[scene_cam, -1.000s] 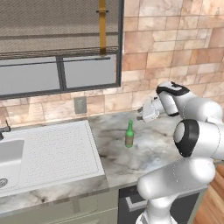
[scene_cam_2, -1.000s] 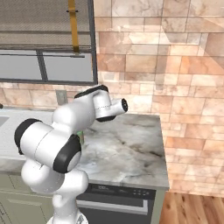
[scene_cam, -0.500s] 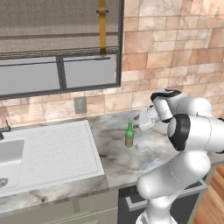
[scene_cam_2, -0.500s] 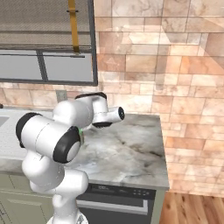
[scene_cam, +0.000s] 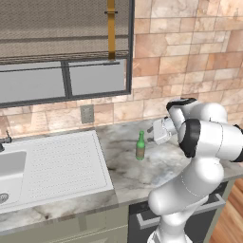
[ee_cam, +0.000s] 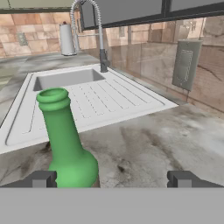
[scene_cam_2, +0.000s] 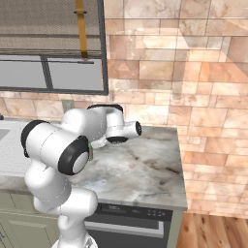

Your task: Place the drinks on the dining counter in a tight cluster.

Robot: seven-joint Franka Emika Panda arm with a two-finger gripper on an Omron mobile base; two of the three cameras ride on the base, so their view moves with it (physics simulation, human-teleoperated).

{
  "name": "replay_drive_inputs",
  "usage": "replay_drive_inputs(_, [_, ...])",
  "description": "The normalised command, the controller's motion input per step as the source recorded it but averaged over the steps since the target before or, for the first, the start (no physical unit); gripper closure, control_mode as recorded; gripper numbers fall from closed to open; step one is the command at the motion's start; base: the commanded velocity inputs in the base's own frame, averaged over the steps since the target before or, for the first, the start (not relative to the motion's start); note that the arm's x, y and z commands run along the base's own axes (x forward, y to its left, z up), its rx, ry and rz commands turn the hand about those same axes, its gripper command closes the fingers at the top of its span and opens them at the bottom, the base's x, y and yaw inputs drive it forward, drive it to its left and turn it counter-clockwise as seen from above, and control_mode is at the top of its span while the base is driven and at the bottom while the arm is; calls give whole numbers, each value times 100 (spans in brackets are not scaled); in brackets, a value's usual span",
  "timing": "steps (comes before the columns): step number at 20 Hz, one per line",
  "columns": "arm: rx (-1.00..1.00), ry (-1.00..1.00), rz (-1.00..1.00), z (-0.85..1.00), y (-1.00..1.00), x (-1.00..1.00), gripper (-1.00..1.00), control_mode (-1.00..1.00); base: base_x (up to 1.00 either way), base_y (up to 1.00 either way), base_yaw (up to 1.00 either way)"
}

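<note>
1. The small slim dark green glass bottle (scene_cam: pixel 140 145) stands upright on the veined marble desk (scene_cam: pixel 137 175), between the white sink with its ribbed draining board (scene_cam: pixel 57 163) and the robot's hand. It is not yet on the dining counter, so the task is, in my judgement, at its first pick.

2. The gripper (scene_cam: pixel 153 134) is spread wide and holds nothing. In the left base view it is just beside the bottle, on the bottle's right, and I see no contact.

3. In the hand view, the bottle (ee_cam: pixel 65 144) is not centred: it stands close to the left fingertip (ee_cam: pixel 41 178), and the right fingertip (ee_cam: pixel 183 178) is well apart from it.

4. First risk: if the hand goes forward like this, the left finger may strike the bottle's body instead of passing beside it. The bottle is tall and narrow, so a push from the side could tip it.

5. Second risk: if it falls, it may roll toward the draining board or the sink basin, where it is hard to grasp.

6. Third risk: closing off-centre drags the bottle sideways, and smooth glass may slip or twist between the fingers.

7. Safer, I think, is to shift the hand sideways first.
</note>
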Motion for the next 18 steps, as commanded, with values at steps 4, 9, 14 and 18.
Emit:
replay_drive_inputs(4, [0, 0, 5, -3, 0, 0, -100, -100, 0, 0, 0])
replay_drive_inputs(9, [0, 0, 10, -4, 0, 0, -100, -100, 0, 0, 0])
replay_drive_inputs(14, [0, 0, 13, -9, 0, 0, -100, -100, 0, 0, 0])
replay_drive_inputs(18, [0, 0, 10, -17, 0, -2, -100, -100, 0, 0, 0])
